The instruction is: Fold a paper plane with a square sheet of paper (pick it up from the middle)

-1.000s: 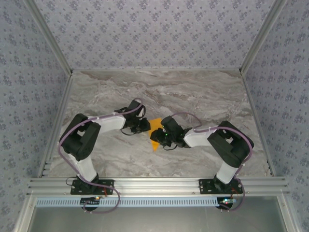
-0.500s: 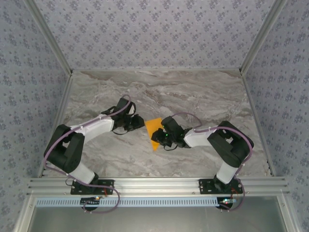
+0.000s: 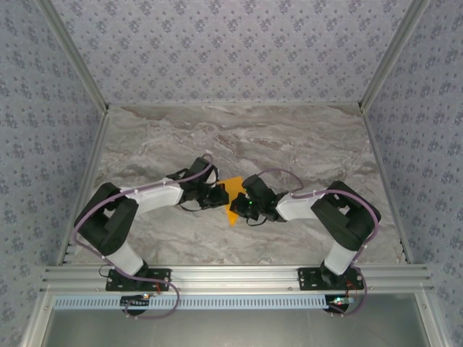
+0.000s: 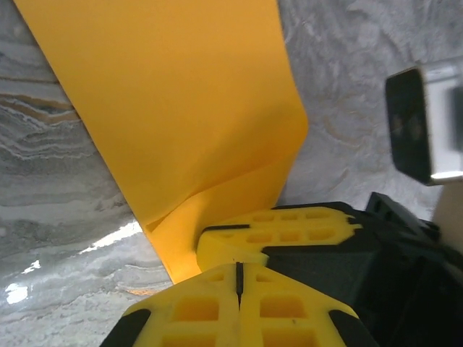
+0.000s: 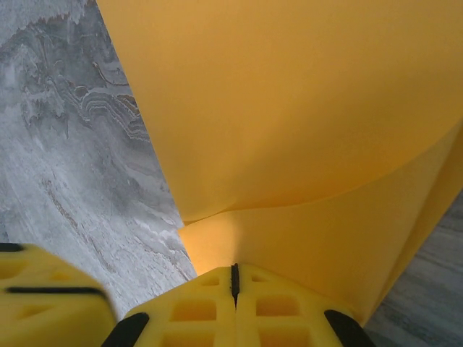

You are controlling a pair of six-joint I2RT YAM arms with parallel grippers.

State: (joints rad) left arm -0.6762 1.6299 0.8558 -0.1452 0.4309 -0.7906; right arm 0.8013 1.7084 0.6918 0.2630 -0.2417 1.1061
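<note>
Both arms are reaching in to the middle of the marbled counter point(image 3: 304, 144), and they meet right over the bright orange square sheet of paper point(image 3: 233, 188). The left end effector point(image 3: 219, 196) comes in from the left side of the sheet and the right end effector point(image 3: 236, 205) sits just beside it, low on the paper, the two nearly touching. From the left wrist, the left end effector's yellow fingers point(image 4: 217, 303) are pressed flat together with only a thin dark seam between them. The sheet's near edge curls up just ahead of them, but whether any paper is caught in that seam cannot be told. One yellow finger point(image 4: 275, 228) of the right end effector lies across the paper right in front. From the right wrist, its jaws are fully closed too, and here a raised fold of the orange sheet point(image 5: 289, 108) runs straight down into the tips, so it looks pinched there. The rest of the sheet lies on the counter, bowed upward near the grip.
</note>
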